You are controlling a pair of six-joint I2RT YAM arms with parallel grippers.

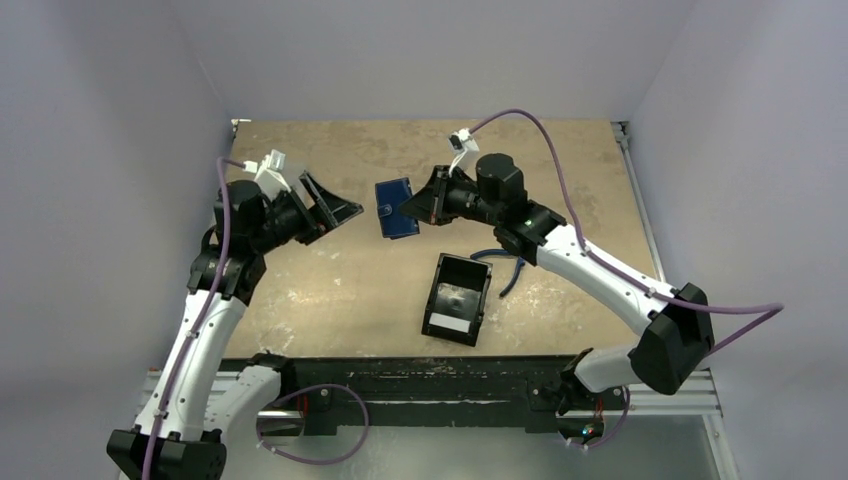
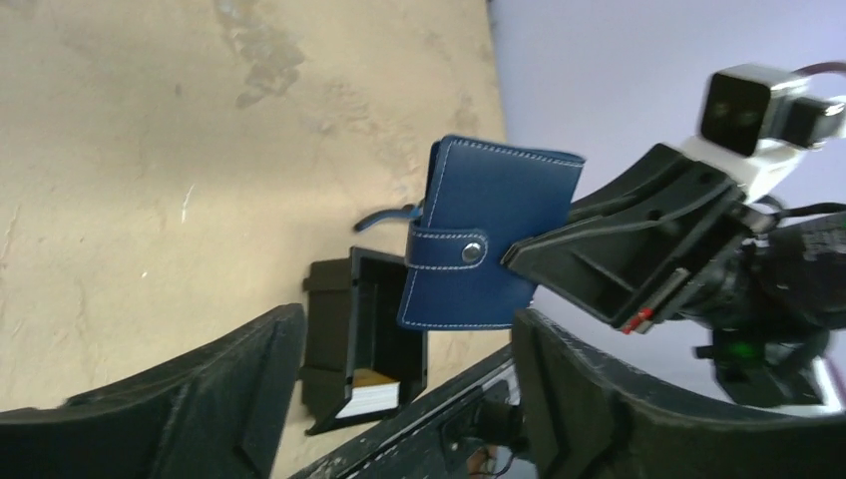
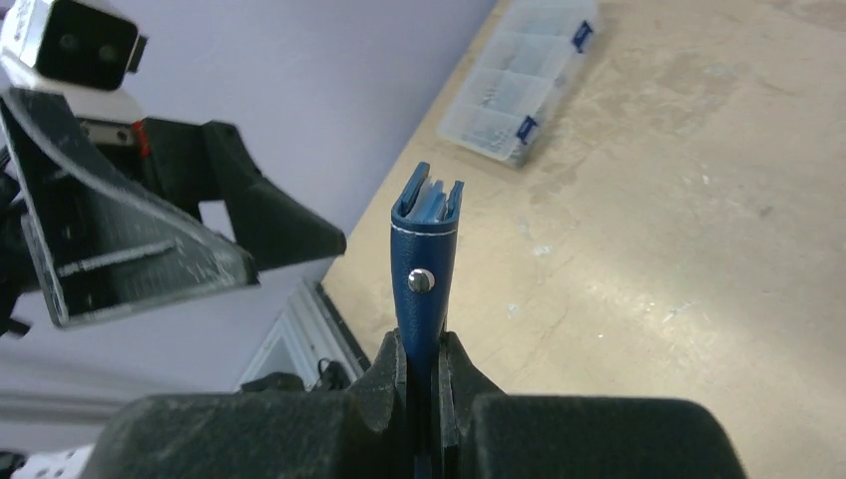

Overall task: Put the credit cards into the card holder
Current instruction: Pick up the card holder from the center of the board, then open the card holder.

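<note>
My right gripper (image 1: 422, 206) is shut on the lower edge of the navy-blue card holder (image 1: 397, 208) and holds it in the air above the middle of the table. The holder is folded shut, its strap fastened by a pale snap button (image 3: 420, 280). It also shows in the left wrist view (image 2: 489, 239) and the right wrist view (image 3: 424, 259). My left gripper (image 1: 335, 207) is open and empty, raised to the left of the holder and facing it. No credit card shows clearly.
A black box-shaped tray (image 1: 457, 298) with a white label (image 1: 450, 325) lies on the table in front of the holder; something white and tan (image 2: 377, 391) sits at its end. A dark blue cord (image 1: 505, 265) lies beside it. A clear compartment box (image 3: 519, 90) sits at the table's edge.
</note>
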